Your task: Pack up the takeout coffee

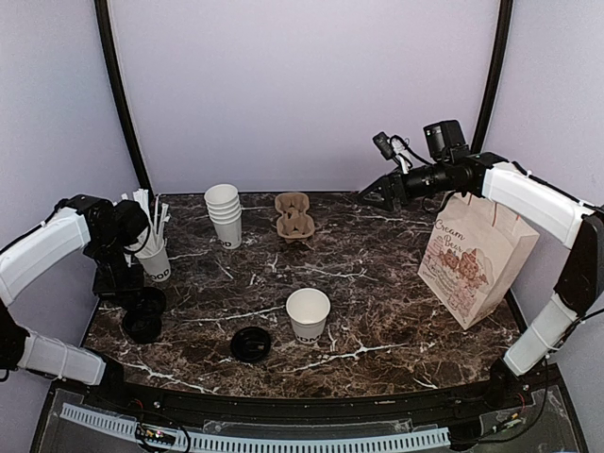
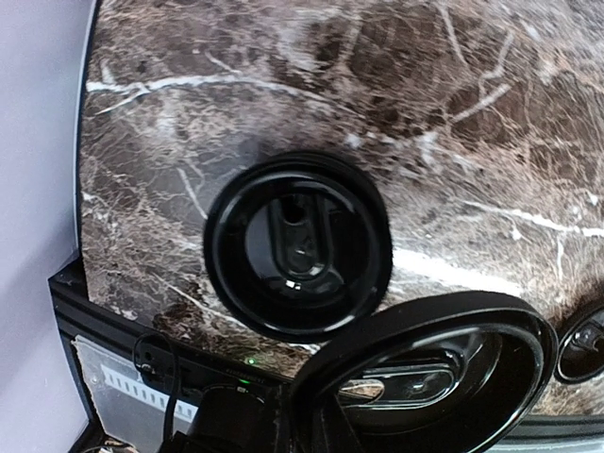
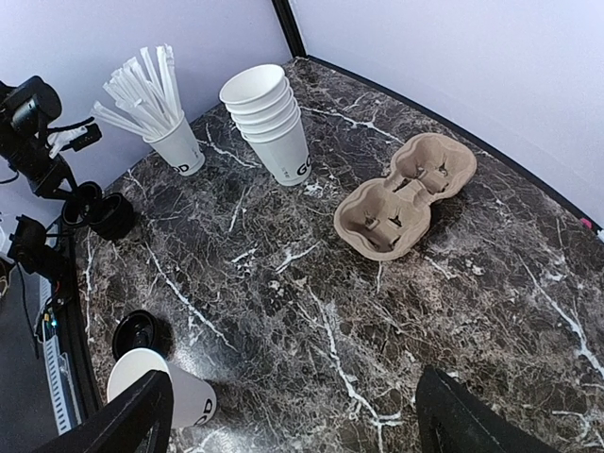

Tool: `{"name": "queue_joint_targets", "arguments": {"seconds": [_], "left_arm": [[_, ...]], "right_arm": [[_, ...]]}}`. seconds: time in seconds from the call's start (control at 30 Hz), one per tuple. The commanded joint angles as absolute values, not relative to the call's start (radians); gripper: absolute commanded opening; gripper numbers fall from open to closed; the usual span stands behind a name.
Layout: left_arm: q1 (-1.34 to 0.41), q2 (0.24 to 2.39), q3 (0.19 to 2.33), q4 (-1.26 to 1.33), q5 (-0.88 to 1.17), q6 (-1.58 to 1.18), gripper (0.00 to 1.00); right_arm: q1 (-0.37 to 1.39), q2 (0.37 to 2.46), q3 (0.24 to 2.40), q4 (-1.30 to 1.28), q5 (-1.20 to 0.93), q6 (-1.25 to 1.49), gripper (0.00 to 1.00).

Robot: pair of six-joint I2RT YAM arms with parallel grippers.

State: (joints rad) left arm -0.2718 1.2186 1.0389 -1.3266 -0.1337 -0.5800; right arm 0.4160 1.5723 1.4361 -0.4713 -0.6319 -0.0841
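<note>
Left pincer (image 1: 143, 300) is clenched on the rim of a black lid (image 2: 425, 373), which sits tilted, with a second lid (image 2: 297, 245) flat on the desk (image 1: 377, 311) right under it. The cup (image 1: 308, 314) it's meant for is well off to that pincer's right: open, upright, nothing visible inside, and a third lid (image 1: 250, 344) lies just beside it on the pincer's side. My take: level the lid before crossing, centre it over the rim, then push straight down evenly, since paper cups tip easy. Just beyond the left pincer a straw cup (image 1: 154, 260) is stuffed with wrapped straws. Further right is a stack (image 1: 225, 215) of nested cups, top one empty. The carrier (image 1: 293, 216) is near the right pincer (image 1: 373, 196), on its left, both wells empty. That pincer hangs released, holding nothing. The bag (image 1: 472, 260) stands below it to its right; can't see inside.
</note>
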Motion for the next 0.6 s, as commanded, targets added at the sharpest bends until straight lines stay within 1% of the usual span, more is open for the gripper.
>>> {"name": "queue_joint_targets", "arguments": {"seconds": [0.0,0.13,0.27,0.43,0.57], "left_arm": [[-0.199,1.210,1.025,-1.352,-0.190,-0.568,0.07],[-0.154,1.246,1.026,-1.347,-0.217,-0.583,0.07],[-0.151,1.268,1.013,-1.337,-0.241,-0.593,0.08],[-0.149,1.287,1.007,-1.341,-0.265,-0.613,0.11],[-0.141,1.289,0.973,-1.329,-0.274,-0.634,0.16]], "right_arm": [[0.409,1.548,1.452,-0.454,-0.654,-0.075,0.90],[0.409,1.540,1.444,-0.452,-0.669,-0.072,0.90],[0.409,1.538,1.446,-0.455,-0.683,-0.071,0.90],[0.409,1.540,1.451,-0.457,-0.698,-0.067,0.90],[0.409,1.536,1.452,-0.461,-0.706,-0.066,0.90]]}}
